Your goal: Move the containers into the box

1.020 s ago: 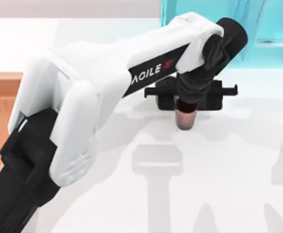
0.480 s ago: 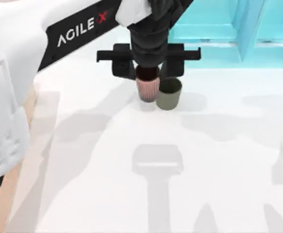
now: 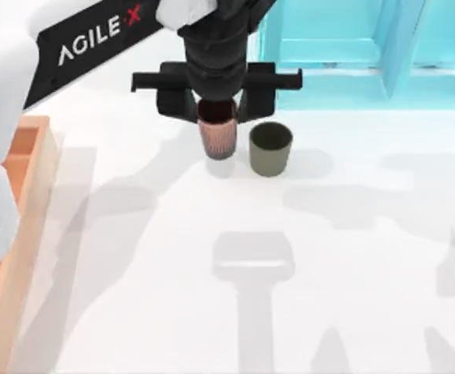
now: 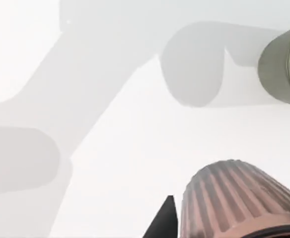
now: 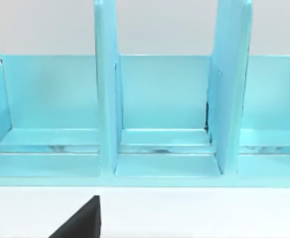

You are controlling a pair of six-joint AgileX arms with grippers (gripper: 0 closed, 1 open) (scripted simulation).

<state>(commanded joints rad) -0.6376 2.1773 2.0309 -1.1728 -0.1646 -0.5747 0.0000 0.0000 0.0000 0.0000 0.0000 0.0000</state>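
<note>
My left gripper (image 3: 216,111) is shut on the ribbed reddish-brown container (image 3: 217,136) and holds it upright a little above the white table. The olive-green container (image 3: 270,148) stands on the table just to the right of it, apart from it. In the left wrist view the held reddish-brown container (image 4: 234,198) is close up, with the green container (image 4: 284,64) farther off. The box (image 3: 26,195), orange-brown with a pale rim, lies at the table's left edge, partly hidden by my left arm. My right arm is parked facing the cyan shelf.
A cyan shelf unit (image 3: 352,39) with upright dividers (image 5: 105,99) stands at the back right, just behind the containers. The white table (image 3: 329,296) stretches open towards the front and right.
My left gripper has carried the reddish-brown container to the left, away from the green one. More of the box has come into sight at the left.
</note>
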